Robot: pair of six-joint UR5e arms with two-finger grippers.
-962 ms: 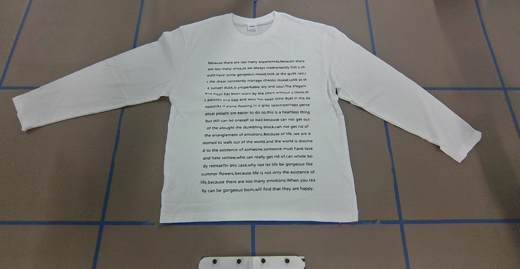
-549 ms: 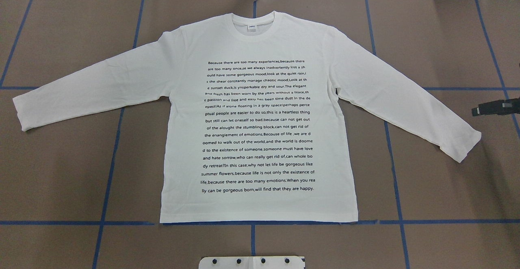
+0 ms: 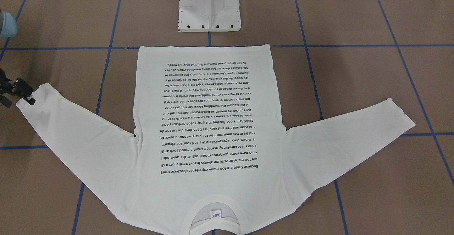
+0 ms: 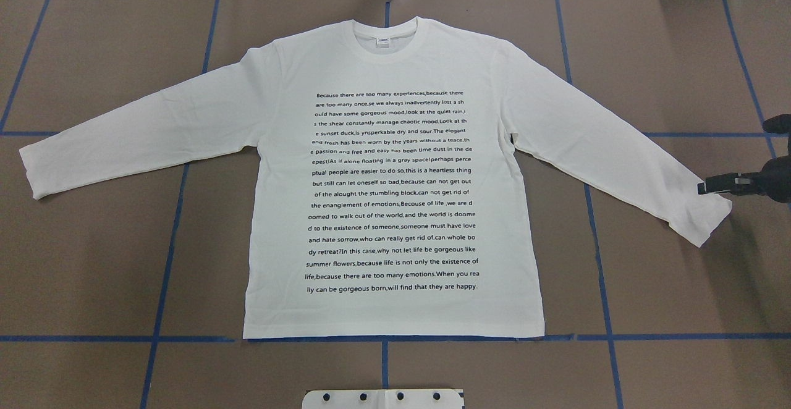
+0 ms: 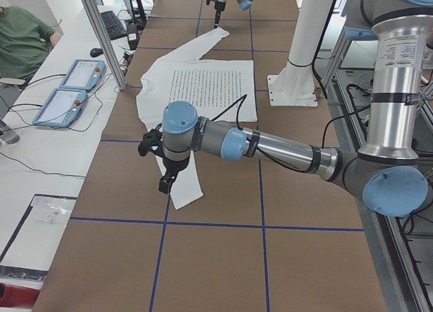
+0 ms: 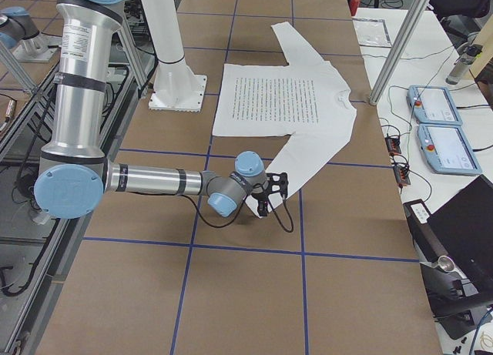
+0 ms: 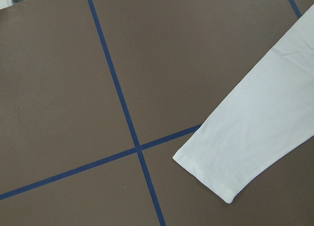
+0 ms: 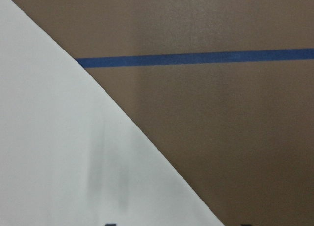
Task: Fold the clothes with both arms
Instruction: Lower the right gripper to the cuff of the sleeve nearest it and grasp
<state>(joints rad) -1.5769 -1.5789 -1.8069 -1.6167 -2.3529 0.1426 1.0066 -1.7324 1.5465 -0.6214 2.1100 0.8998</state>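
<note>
The white long-sleeved T-shirt (image 4: 278,149) lies flat, text side up, collar at the far edge and both sleeves spread out; it also shows in the front view (image 3: 106,149). My right gripper (image 4: 704,186) comes in from the right, low over the right sleeve's cuff (image 4: 704,227). Its jaws stand apart and hold nothing; it also shows in the front view (image 3: 26,94). Its wrist view shows the sleeve edge (image 8: 59,152) close up. My left gripper (image 5: 166,183) hovers over the left cuff (image 5: 186,193); I cannot tell if it is open. Its wrist view shows that cuff (image 7: 255,128).
The white pedestal base (image 3: 209,11) stands at the robot's side of the table, just past the shirt's hem. Blue tape lines (image 4: 167,242) grid the brown table. Two control pendants (image 5: 67,88) and a seated person (image 5: 20,34) are beyond the far edge.
My right gripper has come in from the right edge and moved left to the right cuff. The shirt has not moved.
</note>
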